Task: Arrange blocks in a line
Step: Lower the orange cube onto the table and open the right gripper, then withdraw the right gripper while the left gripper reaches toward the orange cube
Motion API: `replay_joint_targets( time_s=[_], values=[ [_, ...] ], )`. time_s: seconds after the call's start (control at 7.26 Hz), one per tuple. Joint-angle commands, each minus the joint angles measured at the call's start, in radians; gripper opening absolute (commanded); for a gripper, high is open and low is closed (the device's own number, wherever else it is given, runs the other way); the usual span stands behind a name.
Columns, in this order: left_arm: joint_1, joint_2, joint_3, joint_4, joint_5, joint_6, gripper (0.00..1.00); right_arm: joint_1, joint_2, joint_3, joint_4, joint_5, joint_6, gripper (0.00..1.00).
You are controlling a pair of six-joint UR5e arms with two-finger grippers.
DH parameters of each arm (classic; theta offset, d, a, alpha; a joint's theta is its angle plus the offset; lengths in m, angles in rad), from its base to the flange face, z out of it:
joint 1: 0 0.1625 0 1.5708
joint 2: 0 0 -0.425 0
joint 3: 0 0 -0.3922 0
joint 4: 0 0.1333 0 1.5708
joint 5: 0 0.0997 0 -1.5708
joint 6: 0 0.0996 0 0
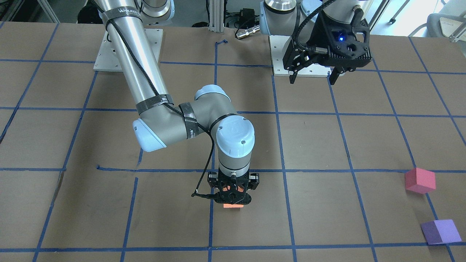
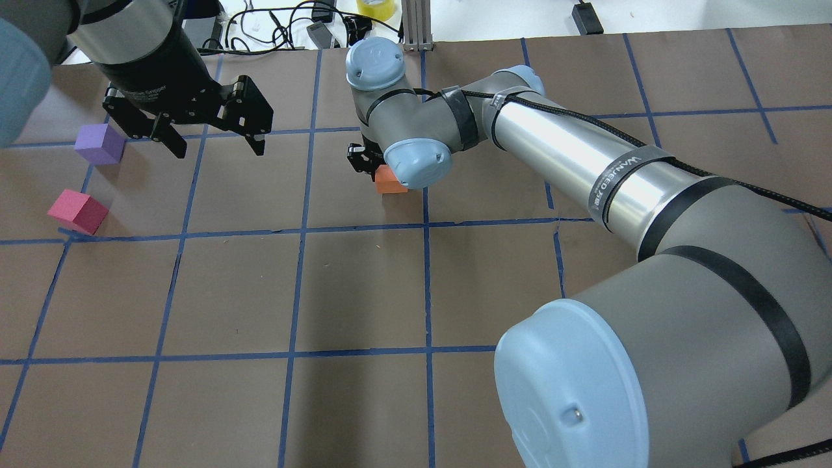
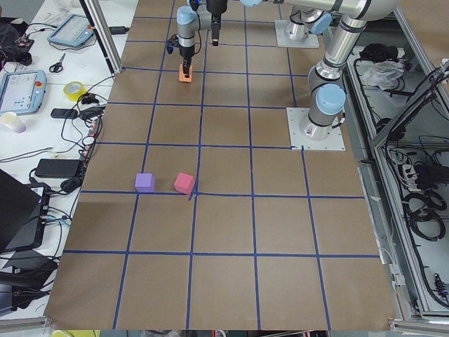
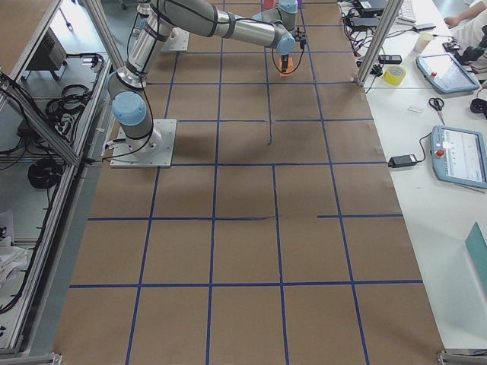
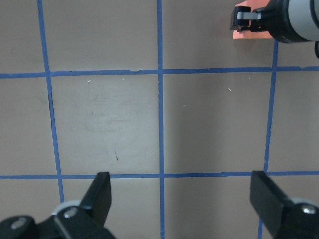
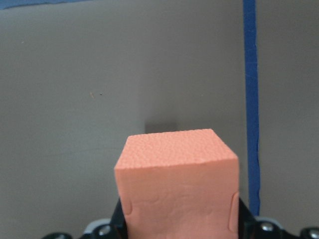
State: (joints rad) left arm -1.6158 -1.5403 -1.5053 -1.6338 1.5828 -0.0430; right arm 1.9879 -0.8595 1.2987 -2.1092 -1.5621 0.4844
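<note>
My right gripper (image 1: pixel 233 200) points straight down and is opening around the orange block (image 1: pixel 233 206), low over the brown table near a blue tape line. The block fills the lower middle of the right wrist view (image 6: pixel 177 184), its sides dented where it was gripped, and shows in the overhead view (image 2: pixel 390 182). The pinkish-red block (image 1: pixel 420 180) and the purple block (image 1: pixel 440 231) sit side by side, apart from each other, far out on my left side; they also show in the overhead view (image 2: pixel 77 211) (image 2: pixel 99 143). My left gripper (image 2: pixel 220 151) hangs open and empty above the table, near its base.
The table (image 2: pixel 364 292) is brown paper with a blue tape grid. The two arm base plates (image 1: pixel 127 47) stand at the robot's side. Cables, tape and tablets (image 3: pixel 21 88) lie on a side bench beyond the far edge.
</note>
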Motion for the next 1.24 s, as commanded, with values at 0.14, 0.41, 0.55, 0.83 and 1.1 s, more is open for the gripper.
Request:
replay_joint_targets(
  time_s=[0.14, 0.41, 0.55, 0.83, 1.1],
  values=[
    [0.001, 0.0, 0.002, -0.021, -0.006, -0.002, 1.0, -0.13, -0.082, -0.028, 0.084, 0.092, -0.091, 1.0],
    [0.004, -0.033, 0.0, -0.002, -0.001, 0.0, 1.0, -0.286, -0.194, -0.012, 0.241, 0.097, -0.246, 1.0],
    [0.004, -0.079, -0.003, 0.082, -0.01, -0.003, 1.0, -0.395, -0.269, -0.013, 0.352, 0.102, -0.32, 1.0],
    [0.001, -0.229, 0.014, 0.222, -0.014, 0.02, 1.0, -0.516, -0.376, 0.001, 0.481, 0.083, -0.468, 1.0],
    [-0.018, -0.376, 0.016, 0.398, -0.014, 0.006, 1.0, -0.532, -0.487, 0.025, 0.529, 0.094, -0.509, 1.0]
  ],
)
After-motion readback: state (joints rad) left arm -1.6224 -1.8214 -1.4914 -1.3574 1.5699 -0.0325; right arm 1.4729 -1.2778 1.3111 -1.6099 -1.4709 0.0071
